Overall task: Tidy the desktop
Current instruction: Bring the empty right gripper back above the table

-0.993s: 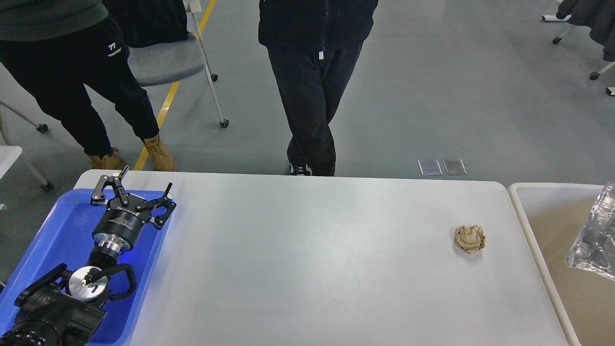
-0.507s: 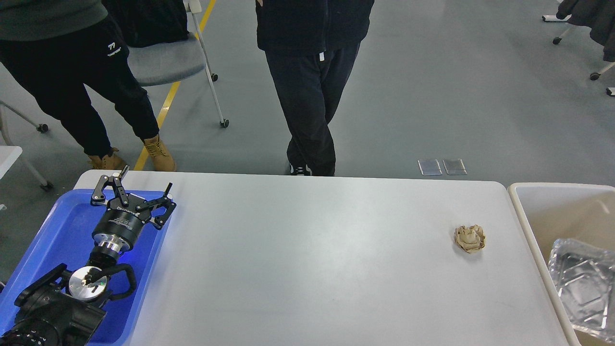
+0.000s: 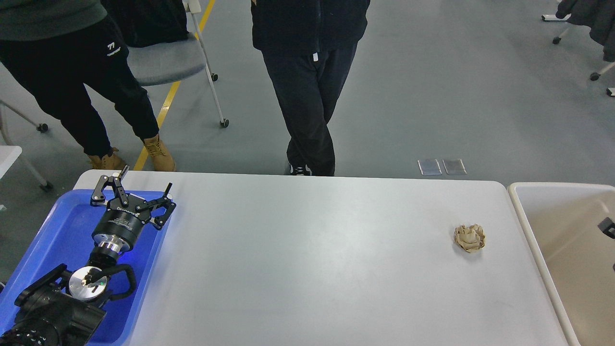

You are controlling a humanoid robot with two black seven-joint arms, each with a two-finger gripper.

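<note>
Only a crumpled paper ball (image 3: 470, 238) remains on the desktop (image 3: 312, 259), beside the beige bin (image 3: 531, 226), and the left gripper (image 3: 139, 185) hovers spread over the blue tray (image 3: 48, 235).

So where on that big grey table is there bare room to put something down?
Nearly all of the desktop is bare: the wide stretch from the blue tray on the left across to the crumpled paper ball. A narrower strip lies between that ball and the beige bin. Only the tray corner is crowded, where the left claw hovers open.
</note>
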